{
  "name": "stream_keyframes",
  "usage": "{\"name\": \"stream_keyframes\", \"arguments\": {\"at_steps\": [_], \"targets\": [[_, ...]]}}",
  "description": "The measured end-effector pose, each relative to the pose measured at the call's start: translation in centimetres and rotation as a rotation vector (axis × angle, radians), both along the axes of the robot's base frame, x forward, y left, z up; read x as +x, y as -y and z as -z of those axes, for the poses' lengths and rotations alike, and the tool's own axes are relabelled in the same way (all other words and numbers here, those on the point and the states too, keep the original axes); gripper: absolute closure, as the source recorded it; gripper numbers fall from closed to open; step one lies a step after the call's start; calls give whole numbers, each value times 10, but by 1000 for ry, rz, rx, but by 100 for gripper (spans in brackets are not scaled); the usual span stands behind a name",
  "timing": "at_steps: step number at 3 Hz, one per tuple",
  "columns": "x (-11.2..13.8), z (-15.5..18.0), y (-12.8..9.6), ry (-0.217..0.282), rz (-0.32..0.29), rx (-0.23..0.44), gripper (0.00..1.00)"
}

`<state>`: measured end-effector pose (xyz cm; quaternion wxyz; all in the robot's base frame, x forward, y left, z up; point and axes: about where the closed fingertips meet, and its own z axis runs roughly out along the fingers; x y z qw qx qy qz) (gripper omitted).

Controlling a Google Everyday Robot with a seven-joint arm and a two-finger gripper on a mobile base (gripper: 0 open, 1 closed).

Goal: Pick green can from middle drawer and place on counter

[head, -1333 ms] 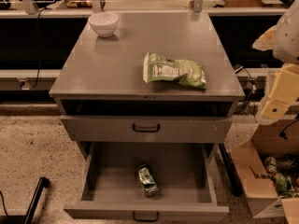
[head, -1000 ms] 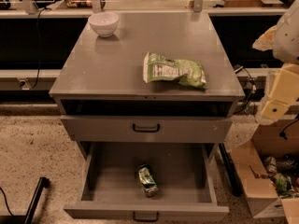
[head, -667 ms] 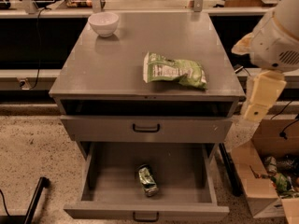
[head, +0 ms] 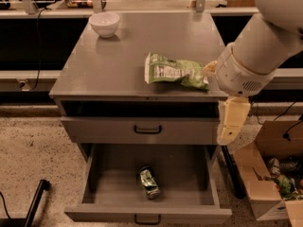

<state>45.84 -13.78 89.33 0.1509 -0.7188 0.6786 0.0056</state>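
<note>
The green can (head: 149, 182) lies on its side on the floor of the open middle drawer (head: 94, 174), near the front centre. The counter (head: 118, 60) is the grey top of the cabinet. My arm reaches in from the upper right, and the cream gripper (head: 232, 121) hangs down beside the cabinet's right edge, above the height of the counter top. It is above and to the right of the can, well apart from it, and holds nothing that I can see.
A green-and-white snack bag (head: 175, 71) lies on the counter's right half, close to my arm. A white bowl (head: 104, 23) stands at the back left. The upper handled drawer (head: 147, 129) is closed. An open cardboard box (head: 267, 183) stands on the floor at the right.
My arm has swung left and forward from the right edge of view, and the gripper now hangs next to the cabinet's right side. The can, bag and bowl have not moved.
</note>
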Motion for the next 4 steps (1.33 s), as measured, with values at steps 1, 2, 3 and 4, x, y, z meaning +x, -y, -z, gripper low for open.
{"name": "stream_keyframes", "arguments": {"at_steps": [1, 2, 3, 4], "targets": [[0, -1, 0, 1, 2, 1, 0], [14, 11, -14, 11, -77, -56, 0], [36, 44, -52, 53, -296, -156, 0], [45, 73, -92, 111, -565, -227, 0]]}}
